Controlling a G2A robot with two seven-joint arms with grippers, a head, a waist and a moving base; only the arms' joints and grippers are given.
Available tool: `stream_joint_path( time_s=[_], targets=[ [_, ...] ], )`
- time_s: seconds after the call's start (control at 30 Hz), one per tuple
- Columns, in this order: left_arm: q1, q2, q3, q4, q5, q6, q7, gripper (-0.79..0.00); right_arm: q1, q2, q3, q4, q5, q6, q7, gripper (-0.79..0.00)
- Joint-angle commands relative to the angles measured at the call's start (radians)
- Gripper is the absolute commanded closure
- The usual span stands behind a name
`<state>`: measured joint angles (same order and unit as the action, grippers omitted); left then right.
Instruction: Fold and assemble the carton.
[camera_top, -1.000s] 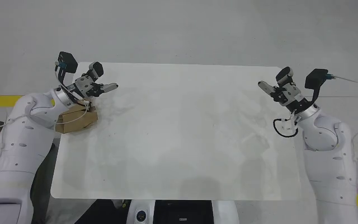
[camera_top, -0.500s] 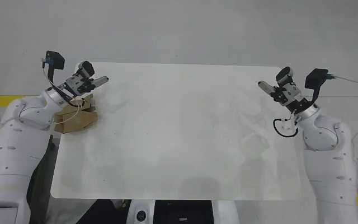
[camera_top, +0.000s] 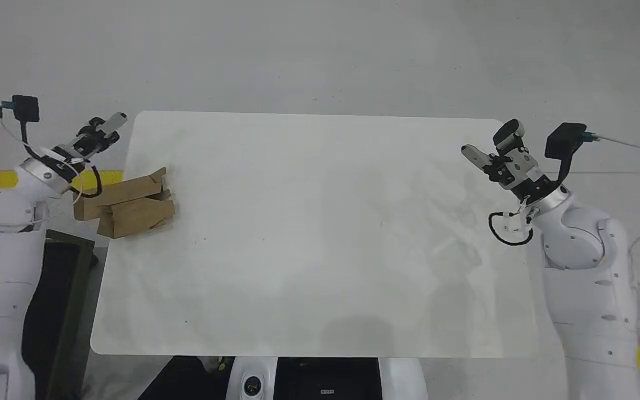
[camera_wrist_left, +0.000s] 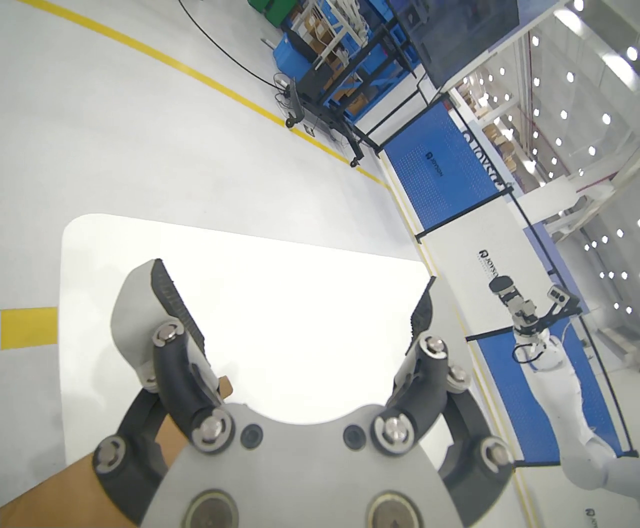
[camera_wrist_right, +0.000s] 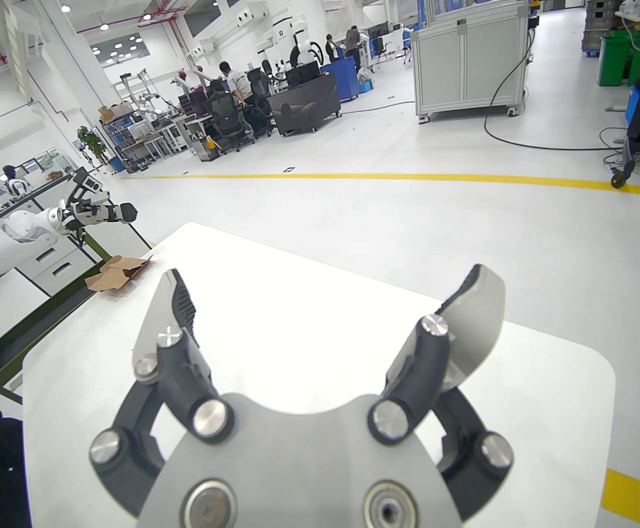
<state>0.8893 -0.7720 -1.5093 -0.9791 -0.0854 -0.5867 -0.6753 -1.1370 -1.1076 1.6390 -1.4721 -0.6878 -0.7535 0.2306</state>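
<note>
A flattened brown carton lies at the left edge of the white table, partly overhanging it, with one flap raised. The carton shows far across the table in the right wrist view, and a brown piece of carton peeks from under the left gripper. My left gripper hovers off the table's far left corner, above and behind the carton, open and holding nothing; its own view shows the left gripper with jaws wide apart. My right gripper sits over the far right corner, open and empty, as the right gripper in its own view.
A dark bin stands on the floor beside the table's left edge. The table surface between the two arms is bare white. Yellow floor lines and workshop racks lie beyond the table.
My left arm has drawn back to the left and away from the carton, off the table edge. The carton's upper flap now stands uncovered. The right arm has stayed still.
</note>
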Motion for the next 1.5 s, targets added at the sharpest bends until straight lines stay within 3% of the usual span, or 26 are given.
stream_joint_path(
  time_s=[0.0, 0.47, 0.73, 1.2, 1.47],
  targets=[
    [0.002, 0.007, -0.026, 0.019, -0.020, 0.041, -0.025, -0.785, 0.000, 0.000, 0.000, 0.000, 0.000, 0.000, 0.000, -0.785],
    [0.038, 0.048, -0.187, 0.170, -0.032, 0.160, -0.004, -0.785, 0.000, 0.000, 0.000, 0.000, 0.000, 0.000, 0.000, -0.785],
    [0.112, 0.047, -0.233, 0.223, -0.122, 0.211, 0.016, -0.785, 0.000, 0.000, 0.000, 0.000, 0.000, 0.000, 0.000, -0.785],
    [0.376, 0.028, -0.282, 0.107, -0.275, 0.307, -0.006, -0.785, 0.000, 0.000, 0.000, 0.000, 0.000, 0.000, 0.000, -0.785],
    [0.436, 0.018, -0.283, 0.088, -0.289, 0.326, 0.008, -0.785, 0.000, 0.000, 0.000, 0.000, 0.000, 0.000, 0.000, -0.785]
  ],
)
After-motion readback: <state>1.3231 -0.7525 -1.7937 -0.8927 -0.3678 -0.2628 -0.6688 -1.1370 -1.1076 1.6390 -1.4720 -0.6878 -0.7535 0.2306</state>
